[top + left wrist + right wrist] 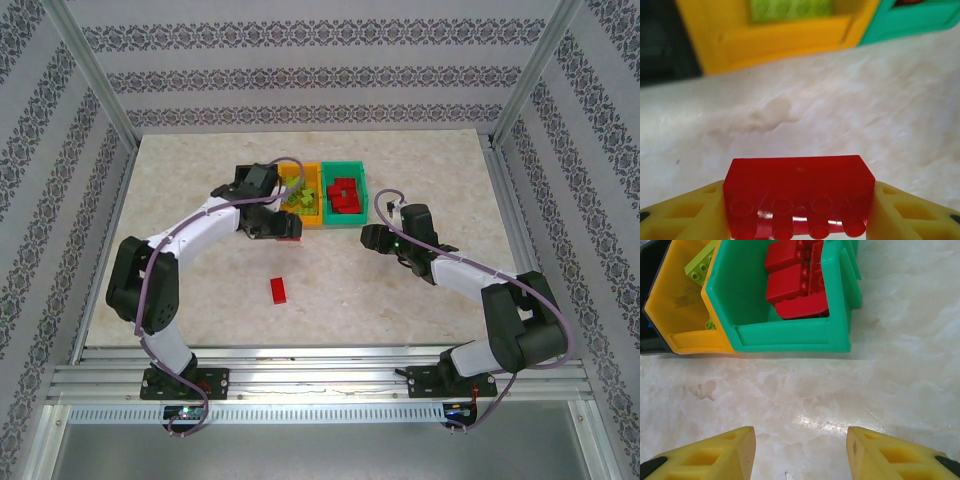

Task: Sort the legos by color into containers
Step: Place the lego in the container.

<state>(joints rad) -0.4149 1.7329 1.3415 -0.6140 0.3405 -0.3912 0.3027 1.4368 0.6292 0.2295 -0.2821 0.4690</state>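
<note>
My left gripper point(799, 215) grips a red brick point(797, 182) at lower centre, long axis across the jaws; beyond bare table point(850, 105), the orange-yellow bin point(790, 37) lies ahead, the green bin point(920, 20) upper right

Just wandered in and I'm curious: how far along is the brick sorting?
Nearly done, it seems. Red studded plastic bricks lie in the green plastic bin, lime bricks in the orange-yellow bin. The left tool grips a red brick near the bins. One loose red brick waits on the marbled table.
</note>
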